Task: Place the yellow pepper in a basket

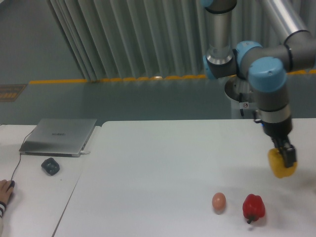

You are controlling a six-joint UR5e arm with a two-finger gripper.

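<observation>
Claw is clamped on yellow pepper, held above the tabletop at far right. Glossy, rigid, light skin is judged slippery; blocky flanks suit gripping.

Illumination was even and diffuse, apparently from overhead; the white table at lower centre read bright but not blown out. Shadows were faint: soft patches lay under the egg and the red pepper. A vertical glare band ran down the metal column at upper right. Overall sharpness was moderate, with slight softness and compression grain throughout.
</observation>
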